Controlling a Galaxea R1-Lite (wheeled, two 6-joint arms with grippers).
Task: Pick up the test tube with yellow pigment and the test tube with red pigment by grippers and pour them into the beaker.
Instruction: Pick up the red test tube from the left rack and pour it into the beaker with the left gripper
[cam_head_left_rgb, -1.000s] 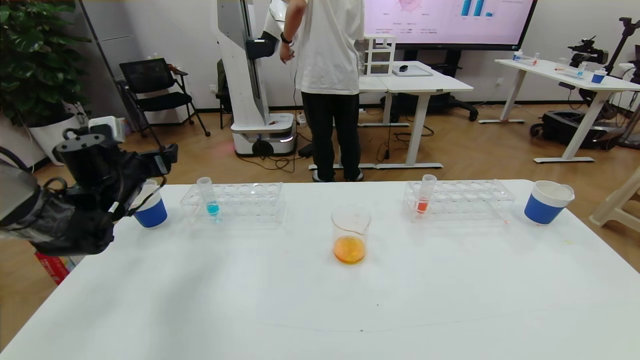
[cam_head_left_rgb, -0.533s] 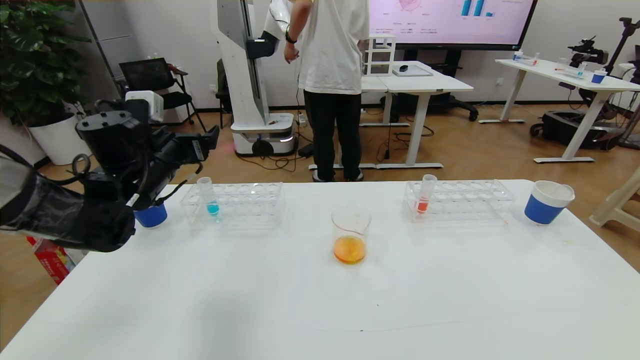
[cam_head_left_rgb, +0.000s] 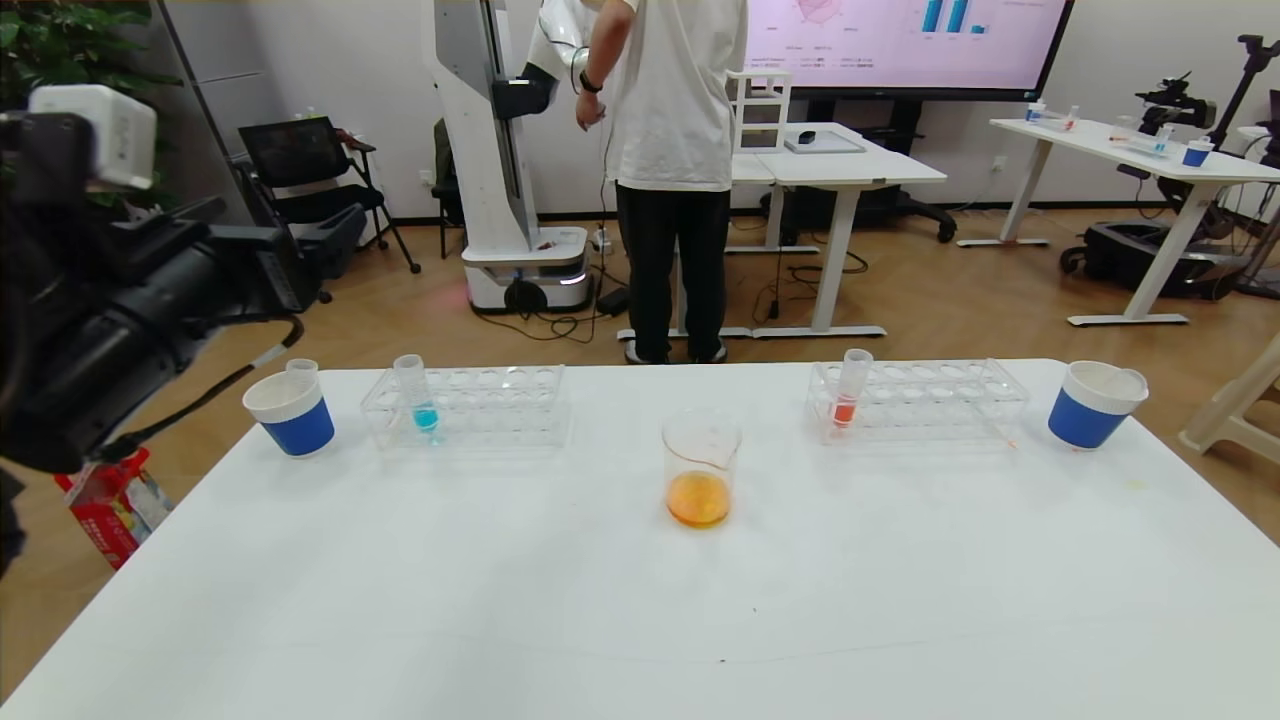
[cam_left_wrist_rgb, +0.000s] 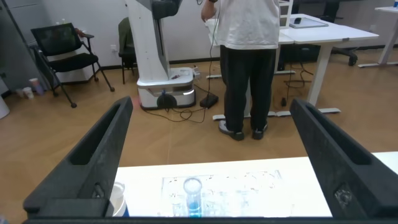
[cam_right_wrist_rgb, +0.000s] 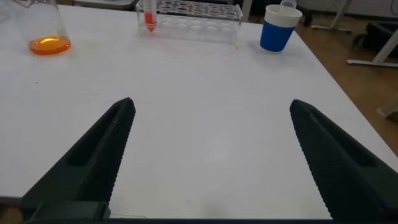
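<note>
**Pour looks done: retracting with empty fingers**

Left gripper (cam_left_wrist_rgb: 205, 155) is hanging high off the surface's (cam_head_left_rgb: 640, 600) left edge, fingers (cam_left_wrist_rgb: 93, 162) wide apart, holding nothing. Right gripper (cam_right_wrist_rgb: 208, 155) is sitting low over the near right side, fingers (cam_right_wrist_rgb: 93, 162) also apart and empty.

The beaker (cam_head_left_rgb: 701, 468) is standing mid-surface with orange liquid in it, so I'm judging both pigments already poured. One red tube (cam_head_left_rgb: 850, 388) is standing in the right rack (cam_head_left_rgb: 920, 400); blue tube (cam_head_left_rgb: 417, 394) in the left rack (cam_head_left_rgb: 470, 405). A clear tube (cam_head_left_rgb: 301, 367) is poking from the left cup (cam_head_left_rgb: 290, 412), probably the emptied yellow one, hard to confirm.

To do this well: be lifting clear of cup and rack before swinging back, keeping fingers apart, not grazing the blue tube.
</note>
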